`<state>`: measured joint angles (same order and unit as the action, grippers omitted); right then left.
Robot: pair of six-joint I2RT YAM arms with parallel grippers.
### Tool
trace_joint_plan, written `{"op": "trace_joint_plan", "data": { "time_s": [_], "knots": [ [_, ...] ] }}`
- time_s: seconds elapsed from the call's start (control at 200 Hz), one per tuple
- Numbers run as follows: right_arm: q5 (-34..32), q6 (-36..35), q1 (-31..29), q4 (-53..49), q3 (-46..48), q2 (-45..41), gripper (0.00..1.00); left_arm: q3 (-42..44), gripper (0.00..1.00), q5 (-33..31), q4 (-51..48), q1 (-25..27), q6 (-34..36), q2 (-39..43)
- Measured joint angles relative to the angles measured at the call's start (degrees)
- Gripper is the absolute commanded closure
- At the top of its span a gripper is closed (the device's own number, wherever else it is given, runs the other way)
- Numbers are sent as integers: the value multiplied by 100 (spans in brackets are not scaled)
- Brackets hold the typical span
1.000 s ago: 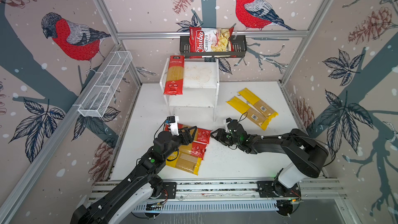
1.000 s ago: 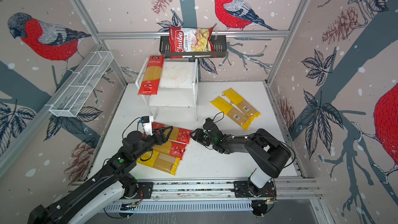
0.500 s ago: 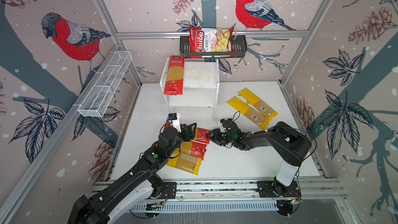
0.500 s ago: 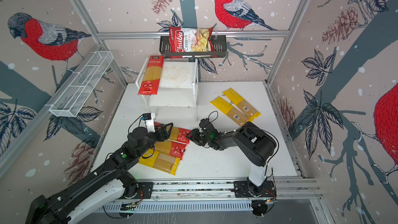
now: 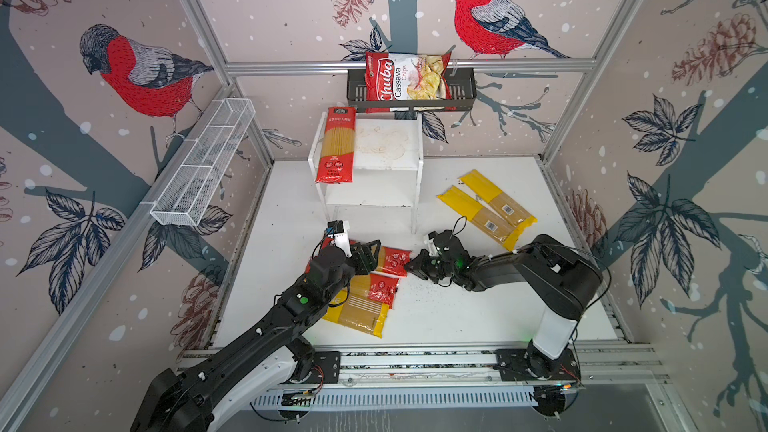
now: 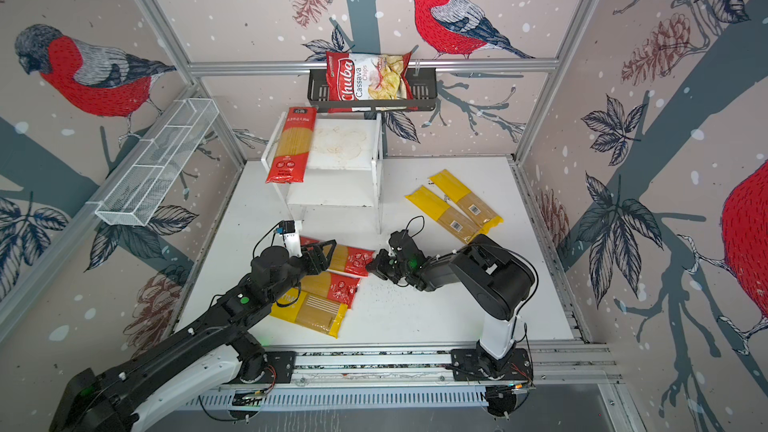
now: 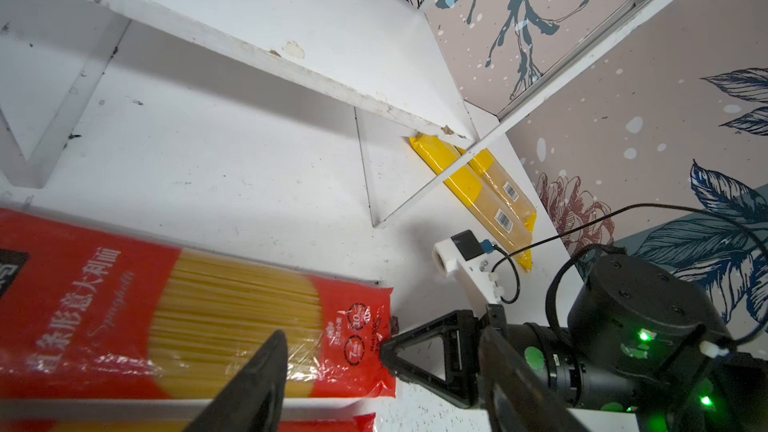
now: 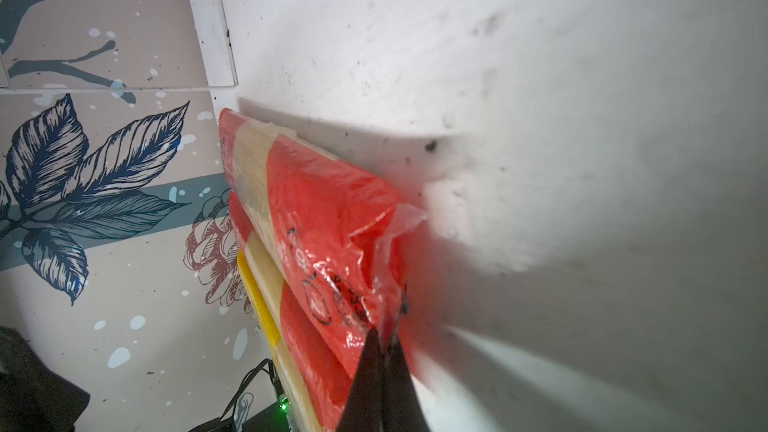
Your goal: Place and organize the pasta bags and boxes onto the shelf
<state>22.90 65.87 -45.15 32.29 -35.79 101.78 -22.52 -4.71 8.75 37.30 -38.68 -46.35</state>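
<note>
On the white shelf (image 5: 390,147) lies one red-ended pasta packet (image 5: 336,145), overhanging its front edge. Two yellow packets (image 5: 486,209) lie side by side on the table at right. Near the table's middle, two red-ended packets (image 5: 392,259) (image 5: 380,286) and a yellow one (image 5: 361,313) lie overlapped. My right gripper (image 5: 409,266) (image 8: 384,334) is shut on the plastic end flap of the upper red packet (image 8: 332,222). My left gripper (image 5: 370,253) (image 7: 386,326) hangs open well above that same packet (image 7: 232,317), its fingers apart.
A black wall basket (image 5: 461,91) with a Cassava Chips bag (image 5: 405,78) hangs behind the shelf. A white wire mesh tray (image 5: 203,164) is fixed on the left wall. The shelf's front legs (image 5: 413,209) stand close behind both grippers.
My right gripper dipped slightly at the upper red packet's end and shut on its flap. My left gripper shifted slightly toward the shelf, still open.
</note>
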Motion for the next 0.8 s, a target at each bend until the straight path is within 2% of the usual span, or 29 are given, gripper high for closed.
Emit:
{"op": "trace_joint_plan", "data": {
  "time_s": [0.315,0.455,0.54,0.665,0.801],
  "knots": [
    [-85,-697,909,-997,944,-1279,100,118,29,343,678,4,-140,-1001],
    [-363,-1060,1320,-1777,1084,-1825,93,243,29,352,1025,33,-146,-1296],
    [-640,-1200,1419,-2203,1086,-2070,84,348,29,317,1014,90,-188,-1445],
    [-1108,-1384,1460,-2787,994,-2382,63,363,29,291,1016,321,-203,-1504],
    [-1637,-1659,1480,-3469,699,-2653,52,363,29,247,1034,662,-313,-1637]
  ]
}}
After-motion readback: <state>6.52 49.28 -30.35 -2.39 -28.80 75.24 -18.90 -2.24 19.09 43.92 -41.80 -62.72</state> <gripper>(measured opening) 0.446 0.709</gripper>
